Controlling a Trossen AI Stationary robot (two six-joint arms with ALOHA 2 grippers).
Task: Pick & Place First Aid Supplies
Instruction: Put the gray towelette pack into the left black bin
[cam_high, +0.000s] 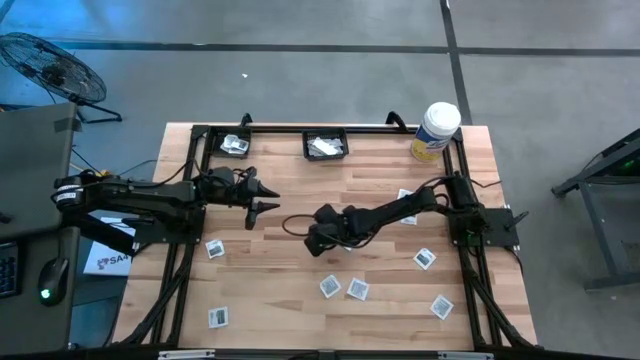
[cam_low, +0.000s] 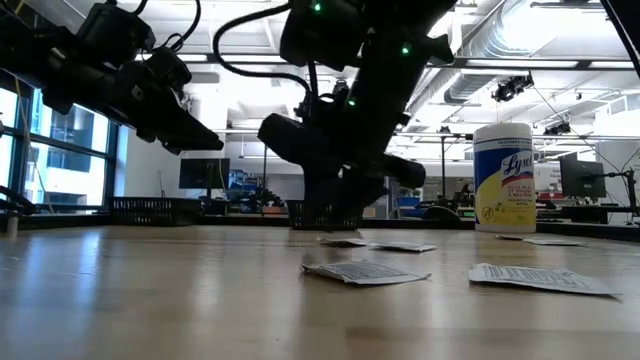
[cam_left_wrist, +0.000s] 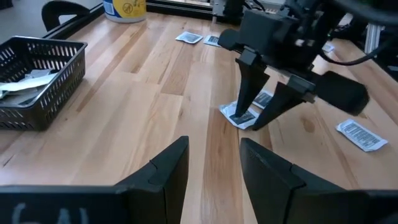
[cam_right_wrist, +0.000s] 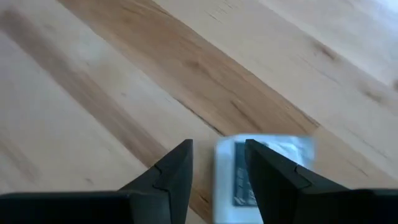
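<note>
While the left arm waits over the left side of the table, the right arm reaches toward the middle. Seen from above, the right gripper (cam_high: 322, 240) points down at the wooden table (cam_high: 290, 300), and its fingers are hard to make out from here. The left gripper (cam_high: 267, 196) hangs with its fingers apart and nothing between them. White square packets (cam_high: 343, 288) with dark middles lie spread over the near and right parts of the table. Two black baskets sit at the far edge: the middle basket (cam_high: 326, 146) has white strips in it, and the left basket (cam_high: 234, 146) holds something white too. A white tub (cam_high: 435, 131) with a yellow label stands at the far right corner. In the low view, the right gripper (cam_low: 330, 215) comes down to the table just behind some flat packets (cam_low: 365, 272), and the tub (cam_low: 503, 178) stands off to the right. From the left wrist, its own two fingers (cam_left_wrist: 267, 171) show a gap with only bare wood behind it. Farther off, the right gripper (cam_left_wrist: 258, 115) stands with its tips spread, one on each side of a packet (cam_left_wrist: 239, 117) lying flat on the wood. From the right wrist, the fingers (cam_right_wrist: 177, 171) are apart, with one packet (cam_right_wrist: 236, 177) lying between them and partly under one finger; it is not squeezed.
</note>
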